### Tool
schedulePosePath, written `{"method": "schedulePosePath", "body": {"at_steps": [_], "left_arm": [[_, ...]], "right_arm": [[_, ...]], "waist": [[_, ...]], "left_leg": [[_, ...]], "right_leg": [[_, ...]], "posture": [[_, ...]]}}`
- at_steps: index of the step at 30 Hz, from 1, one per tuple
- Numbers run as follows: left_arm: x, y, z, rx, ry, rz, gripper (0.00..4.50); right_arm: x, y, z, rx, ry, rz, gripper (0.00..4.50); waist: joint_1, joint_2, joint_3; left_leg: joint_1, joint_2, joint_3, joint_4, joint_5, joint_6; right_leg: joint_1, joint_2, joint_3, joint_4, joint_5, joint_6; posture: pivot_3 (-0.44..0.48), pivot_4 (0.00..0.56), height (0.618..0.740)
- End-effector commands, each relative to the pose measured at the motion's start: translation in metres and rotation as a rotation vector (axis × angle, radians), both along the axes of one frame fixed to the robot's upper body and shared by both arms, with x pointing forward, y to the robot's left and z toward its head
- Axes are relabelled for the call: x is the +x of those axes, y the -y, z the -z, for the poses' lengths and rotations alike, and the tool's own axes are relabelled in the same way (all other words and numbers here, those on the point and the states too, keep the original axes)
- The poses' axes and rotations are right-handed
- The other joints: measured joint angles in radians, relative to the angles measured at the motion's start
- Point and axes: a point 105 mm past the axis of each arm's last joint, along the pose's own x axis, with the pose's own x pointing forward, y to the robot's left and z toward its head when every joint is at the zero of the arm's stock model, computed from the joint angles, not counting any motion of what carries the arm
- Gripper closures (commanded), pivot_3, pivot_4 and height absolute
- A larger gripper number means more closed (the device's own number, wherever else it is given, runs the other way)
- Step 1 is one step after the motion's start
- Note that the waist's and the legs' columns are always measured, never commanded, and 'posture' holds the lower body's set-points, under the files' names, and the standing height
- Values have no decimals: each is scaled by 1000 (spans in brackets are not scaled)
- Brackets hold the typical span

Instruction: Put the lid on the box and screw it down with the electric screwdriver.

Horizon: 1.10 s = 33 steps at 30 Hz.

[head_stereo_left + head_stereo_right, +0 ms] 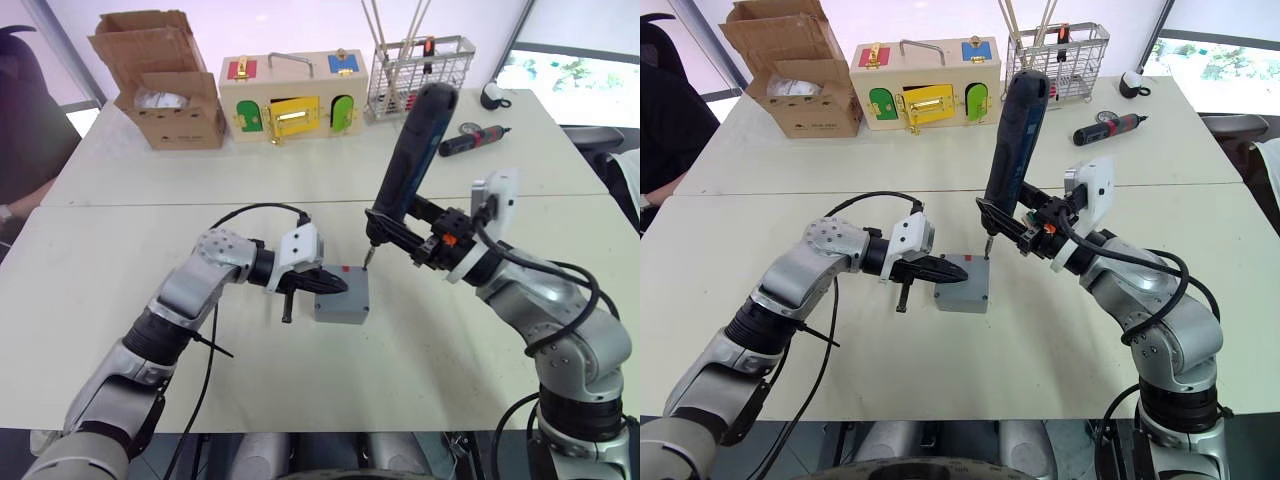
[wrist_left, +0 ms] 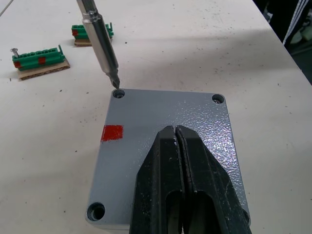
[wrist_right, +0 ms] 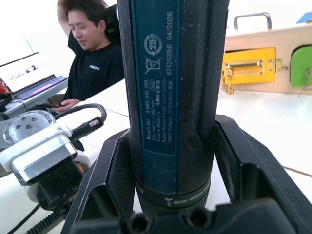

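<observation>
left gripper (image 2: 176, 134): fingers pressed together with nothing between them, tips resting flat on the lid, pinning it down.
lid (image 2: 146, 146): sitting on the box, closing it; red mark on top near one edge; screw holes showing at three corners.
box (image 1: 341, 308): sitting on the white table (image 1: 120, 290) near the middle, between the two grippers.
electric screwdriver (image 1: 412, 150): standing almost upright, leaning slightly away from the robot; metal bit pointing down, its tip sitting at one corner screw hole of the lid.
right gripper (image 3: 170, 195): clamping the screwdriver's lower body between both fingers, just right of the box.
background, left to right: cardboard carton (image 1: 160, 85), wooden box with coloured doors (image 1: 292, 95), wire basket (image 1: 420, 65), small black-and-red screwdriver (image 1: 472, 140), all lying along the far side.
green terminal strips (image 2: 40, 56): two, lying on the table beyond the box.
person (image 3: 92, 53): sitting at the table's left end, dark shirt.
</observation>
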Motion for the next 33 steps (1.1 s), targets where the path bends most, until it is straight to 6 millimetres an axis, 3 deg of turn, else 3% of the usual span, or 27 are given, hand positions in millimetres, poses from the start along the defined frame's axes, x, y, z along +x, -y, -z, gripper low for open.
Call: {"method": "schedulePosePath", "body": {"at_steps": [1,22,33], "left_arm": [[1,0,2,12,1,-14,4500],[6,-6,8,18,-1,-33,4500],[3,-7,12,19,-4,-32,4500]], "right_arm": [[-9,-3,-20,13,93,-22,2538],[-6,-6,-8,0,77,-9,2538],[-5,-12,9,-25,60,-2,2538]], "waist": [[0,0,0],[0,0,0],[-1,-1,-1]], "left_leg": [[0,0,0,0,0,0],[0,0,0,0,0,0],[1,0,0,0,0,0]], "right_leg": [[0,0,0,0,0,0],[0,0,0,0,0,0],[1,0,0,-1,0,0]], "posture": [[0,150,740],[0,150,740],[0,150,740]]}}
